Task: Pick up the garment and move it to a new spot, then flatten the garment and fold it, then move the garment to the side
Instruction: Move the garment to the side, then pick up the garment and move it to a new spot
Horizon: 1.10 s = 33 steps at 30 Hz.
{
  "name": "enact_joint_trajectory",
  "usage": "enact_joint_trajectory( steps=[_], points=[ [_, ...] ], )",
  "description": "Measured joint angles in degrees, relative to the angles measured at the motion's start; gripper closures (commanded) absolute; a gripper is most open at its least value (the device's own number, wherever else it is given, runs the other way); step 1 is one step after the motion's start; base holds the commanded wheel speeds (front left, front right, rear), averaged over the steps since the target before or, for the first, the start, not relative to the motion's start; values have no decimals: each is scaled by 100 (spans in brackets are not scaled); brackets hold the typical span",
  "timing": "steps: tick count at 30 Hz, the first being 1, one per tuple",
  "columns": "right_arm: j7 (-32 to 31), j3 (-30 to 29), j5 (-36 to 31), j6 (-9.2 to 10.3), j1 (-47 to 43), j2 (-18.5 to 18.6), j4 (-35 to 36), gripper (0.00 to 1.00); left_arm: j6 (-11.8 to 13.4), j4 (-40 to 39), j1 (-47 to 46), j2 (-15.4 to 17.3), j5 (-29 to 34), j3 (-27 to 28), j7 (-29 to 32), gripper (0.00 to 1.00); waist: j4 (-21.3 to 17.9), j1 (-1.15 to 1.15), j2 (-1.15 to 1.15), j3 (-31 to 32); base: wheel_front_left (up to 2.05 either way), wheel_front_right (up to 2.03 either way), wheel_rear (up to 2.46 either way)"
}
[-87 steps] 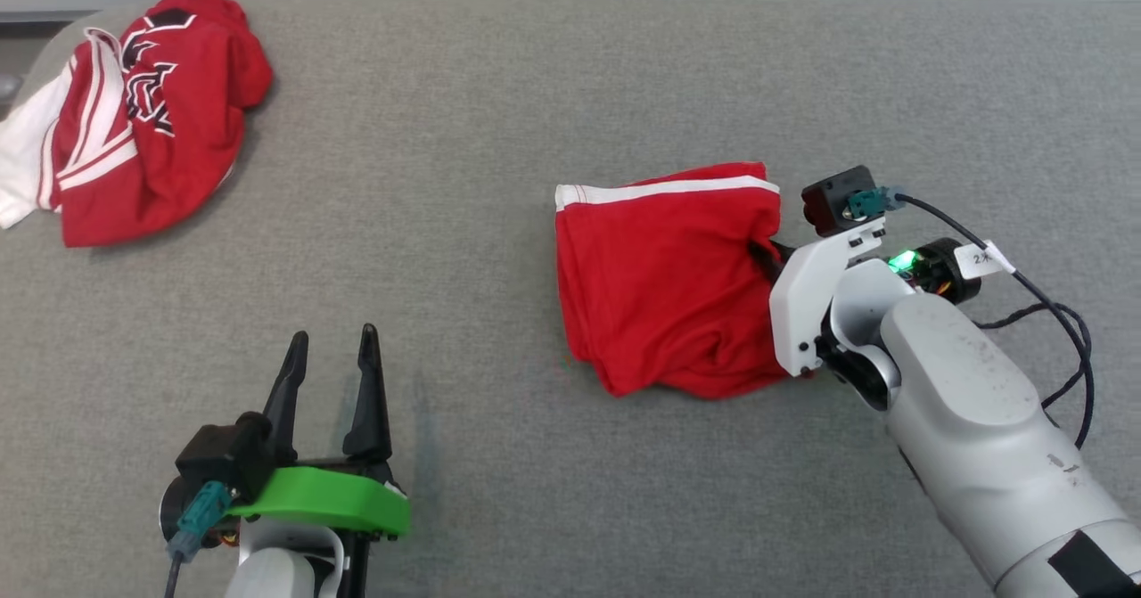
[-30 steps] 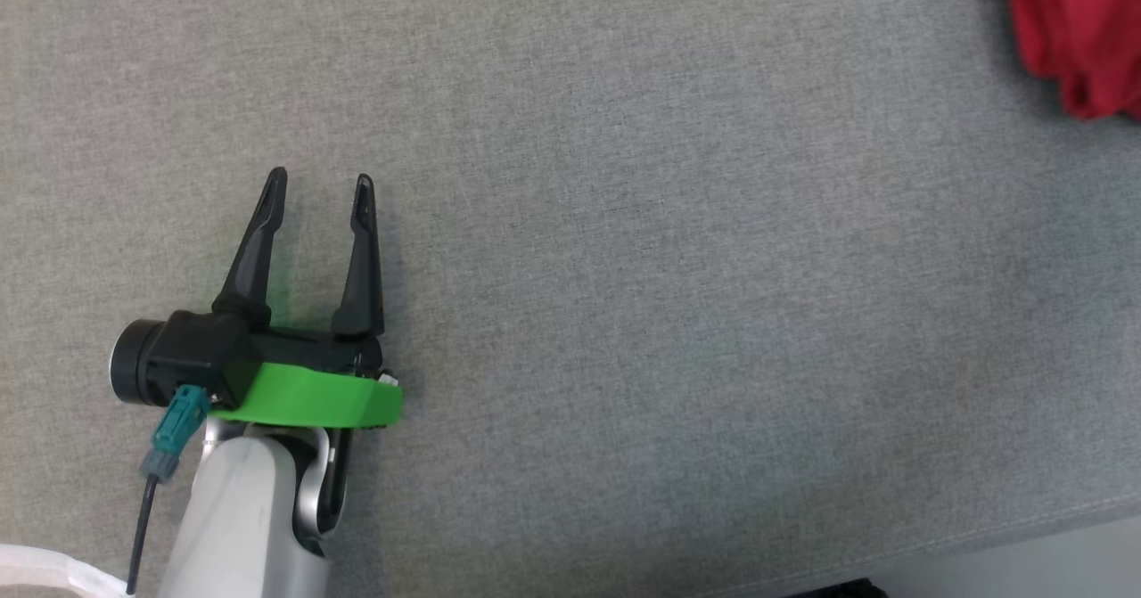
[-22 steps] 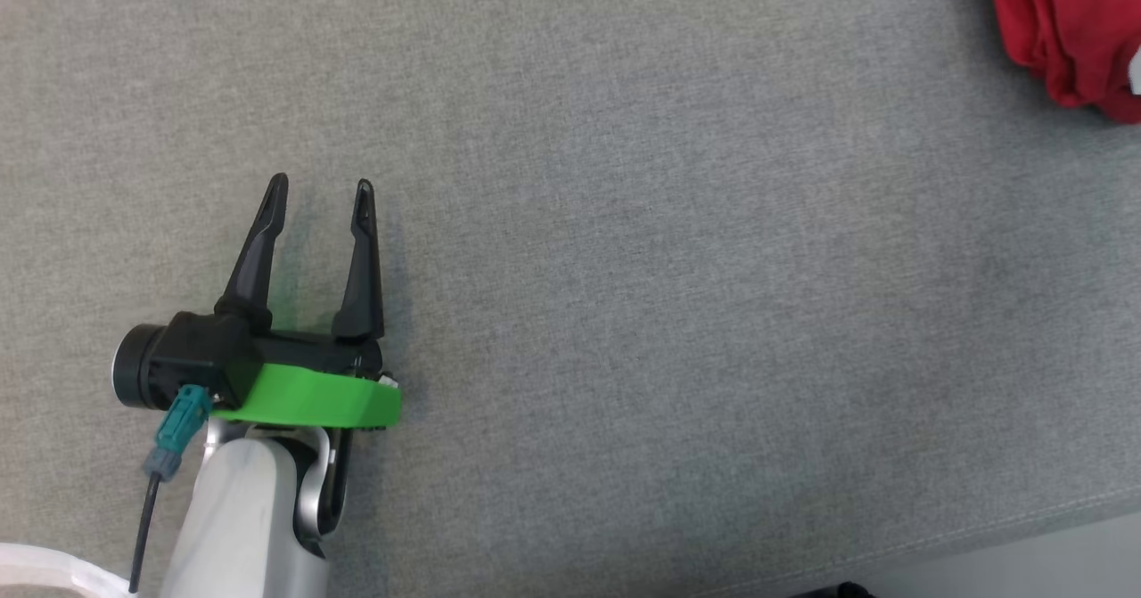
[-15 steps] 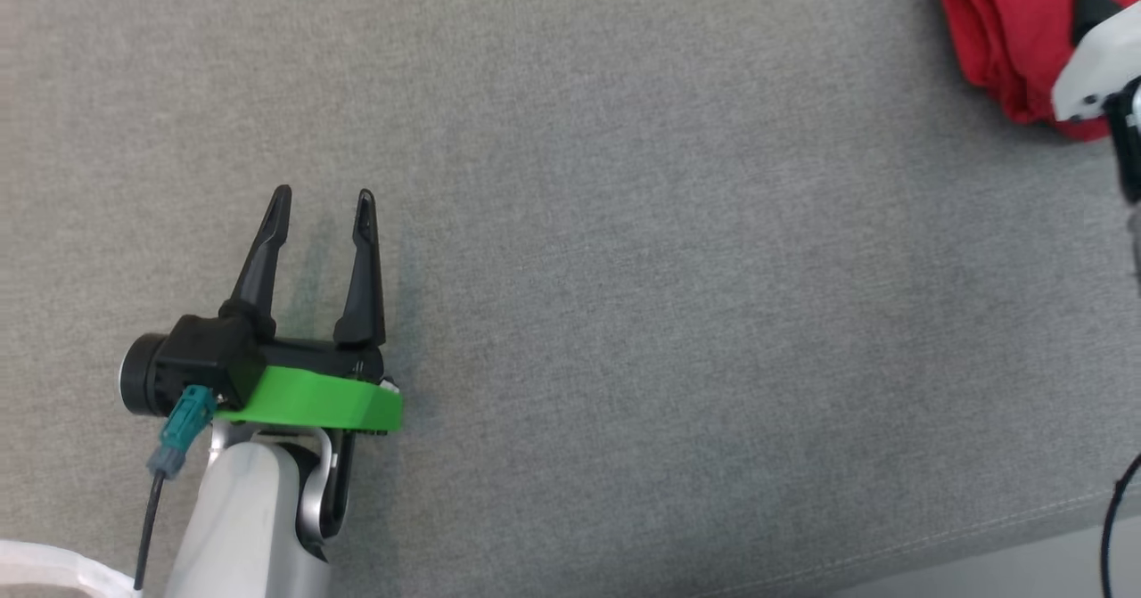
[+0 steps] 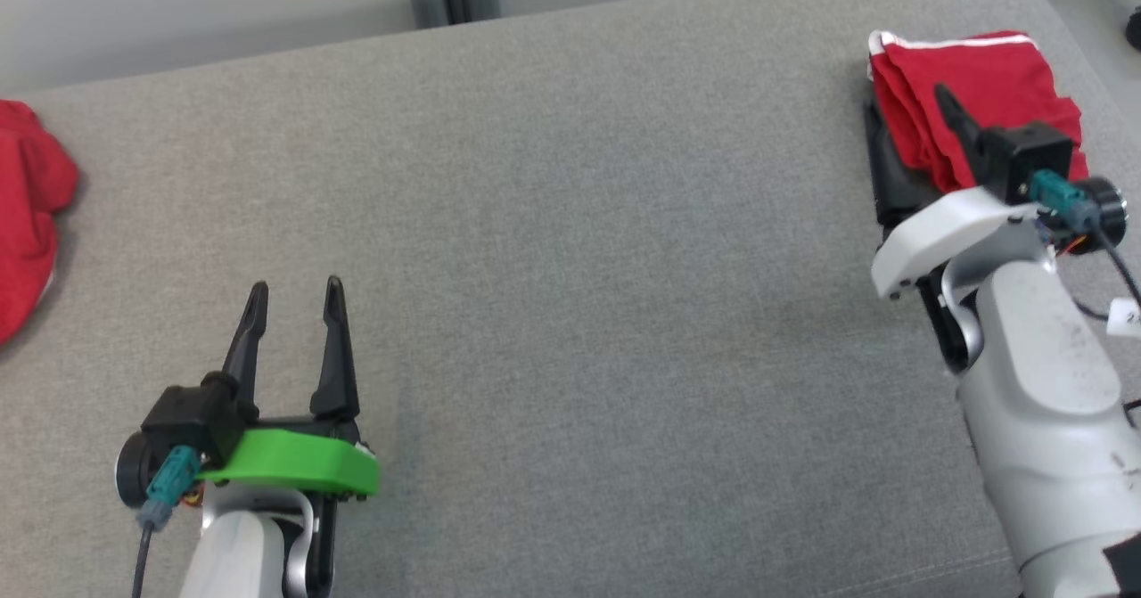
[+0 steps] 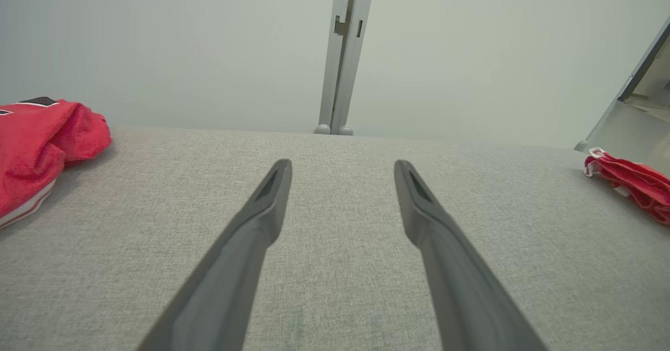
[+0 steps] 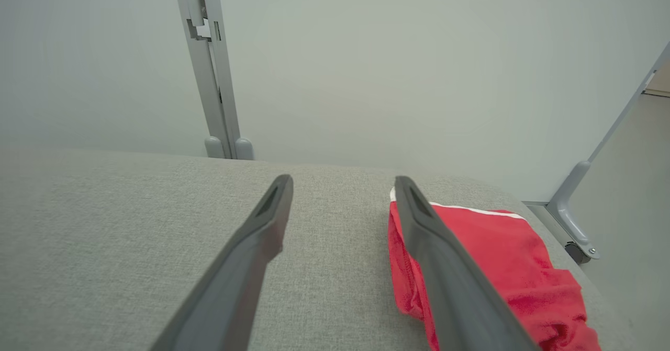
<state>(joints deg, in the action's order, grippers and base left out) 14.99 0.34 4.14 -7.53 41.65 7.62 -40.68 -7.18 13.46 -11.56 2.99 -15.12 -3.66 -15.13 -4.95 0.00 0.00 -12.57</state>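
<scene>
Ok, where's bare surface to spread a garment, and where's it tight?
Bare: the wide grey surface between the left gripper and the folded red garment. Tight: the right corner, where the open right gripper sits at that garment's edge, and the left edge by the crumpled red garment.

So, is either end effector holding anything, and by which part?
Nothing held. Left end effector and right end effector are both open; the folded red garment lies beside the right one, not between its fingers.

Folded garment (image 5: 998, 72): near edge hidden behind right gripper (image 5: 902, 99). Second garment (image 5: 27, 224), far left of it: cropped by frame.
</scene>
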Motion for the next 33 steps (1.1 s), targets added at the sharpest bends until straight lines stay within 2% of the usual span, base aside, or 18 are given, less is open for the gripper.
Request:
enact_joint_trajectory(
  steps=[7, 10, 15, 24, 33],
  points=[
    [1, -347, -175, 1, -1355, -419, 1025, 0, 88, 129, 505, -10, -171, 111, 0, 0, 208, 0, 0, 456, 0, 0, 0],
    [0, -466, -300, 1, -1881, -482, 1392, 0, 159, 144, 679, -12, -207, 125, 0, 0, 317, 0, 0, 586, 0, 0, 0],
    [0, -453, -79, 1, -2530, -482, 1811, 0, 191, 141, 907, -11, -248, 123, 0, 0, 462, 0, 0, 741, 0, 0, 0],
    [1, -241, 347, 1, -3230, -480, 2202, 0, 250, 122, 1118, -13, -335, 52, 0, 0, 550, 0, 0, 874, 0, 0, 0],
    [0, -118, 363, 1, -3353, -482, 2303, 0, 271, 124, 1124, -13, -349, 32, 0, 0, 548, 0, 0, 883, 0, 0, 0]
  ],
)
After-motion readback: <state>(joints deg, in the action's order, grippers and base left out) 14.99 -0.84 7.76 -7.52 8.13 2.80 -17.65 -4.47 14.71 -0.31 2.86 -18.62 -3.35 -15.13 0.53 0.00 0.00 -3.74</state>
